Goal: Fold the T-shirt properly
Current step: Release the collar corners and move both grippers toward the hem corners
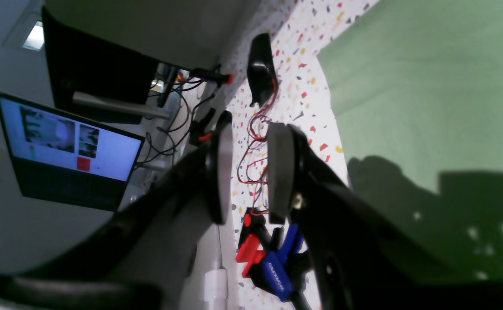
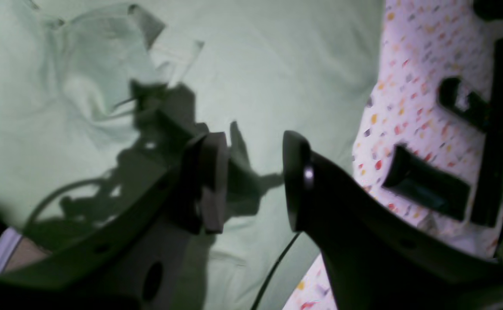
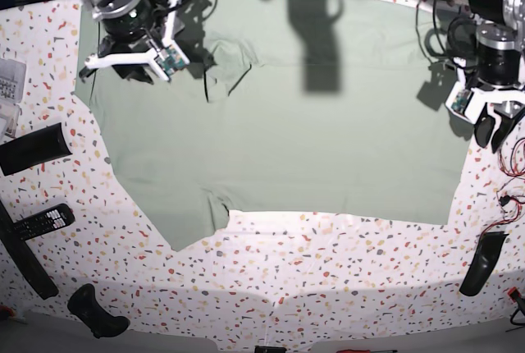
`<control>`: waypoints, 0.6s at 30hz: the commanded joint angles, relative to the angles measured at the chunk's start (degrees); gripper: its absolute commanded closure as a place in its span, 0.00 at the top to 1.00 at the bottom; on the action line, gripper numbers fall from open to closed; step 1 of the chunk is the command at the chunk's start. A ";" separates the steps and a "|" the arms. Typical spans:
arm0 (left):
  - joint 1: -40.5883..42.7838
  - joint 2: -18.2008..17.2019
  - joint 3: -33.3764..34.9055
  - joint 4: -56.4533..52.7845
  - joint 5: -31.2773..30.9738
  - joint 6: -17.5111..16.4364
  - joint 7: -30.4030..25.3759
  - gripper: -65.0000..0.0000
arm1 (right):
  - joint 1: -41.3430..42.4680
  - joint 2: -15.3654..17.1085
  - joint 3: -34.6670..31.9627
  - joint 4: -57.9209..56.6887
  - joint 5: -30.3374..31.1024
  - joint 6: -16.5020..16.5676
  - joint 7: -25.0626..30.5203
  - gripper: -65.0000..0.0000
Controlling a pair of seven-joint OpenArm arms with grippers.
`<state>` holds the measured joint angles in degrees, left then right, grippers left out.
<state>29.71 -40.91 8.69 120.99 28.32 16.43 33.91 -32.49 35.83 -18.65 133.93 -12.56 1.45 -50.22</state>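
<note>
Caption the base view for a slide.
Pale green T-shirt spread flat on a speckled table, left gripper and right gripper at its ends.

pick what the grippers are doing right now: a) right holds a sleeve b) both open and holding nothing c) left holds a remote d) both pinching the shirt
b: the left gripper shows a bare gap between its pads over the table edge, and the right gripper has open jaws above the shirt with no cloth between them.
</note>
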 commanded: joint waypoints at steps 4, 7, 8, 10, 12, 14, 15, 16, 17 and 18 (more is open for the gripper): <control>-5.73 -0.85 -0.39 0.81 -7.23 -1.66 1.70 0.20 | 2.05 0.98 0.26 1.07 -0.61 -0.92 5.46 0.33; -10.03 -0.85 -0.39 0.70 -10.67 -5.57 1.60 0.20 | 2.69 0.98 0.26 1.07 -0.66 -1.18 6.16 0.33; -11.39 -0.85 -0.39 0.50 -11.23 -6.01 1.60 0.20 | 2.84 0.98 0.26 1.07 -0.66 -1.38 6.21 0.33; -14.03 -0.85 -0.39 -0.39 -11.61 -5.99 1.60 0.20 | 2.97 0.98 0.26 1.07 -0.70 -1.51 6.12 0.33; -16.72 -0.83 -0.39 -2.21 -12.52 -5.97 1.57 0.20 | 2.97 0.96 0.26 1.07 -0.68 -1.51 6.14 0.33; -19.54 -0.83 -0.39 -4.96 -14.29 -5.97 1.36 0.20 | 2.99 0.96 0.26 1.07 -0.63 -1.51 6.40 0.33; -21.00 -0.83 -0.39 -6.67 -15.21 -5.97 1.09 0.20 | 2.99 0.96 0.26 1.07 -0.63 -1.60 6.64 0.33; -22.43 -0.83 -0.39 -8.57 -16.13 -5.97 0.87 0.20 | 2.99 0.96 0.26 1.07 -0.59 -1.73 6.99 0.33; -23.91 -0.83 -0.39 -10.69 -16.92 -5.99 0.63 0.20 | 2.99 0.96 0.26 1.07 -0.66 -1.84 7.52 0.33; -25.35 -0.83 -0.39 -12.96 -17.64 -5.99 0.24 0.20 | 2.99 0.96 0.26 1.07 -0.68 -1.95 8.26 0.33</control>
<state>5.19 -40.75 8.84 107.04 9.96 9.61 35.46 -29.52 36.25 -18.65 133.93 -12.38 0.14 -43.20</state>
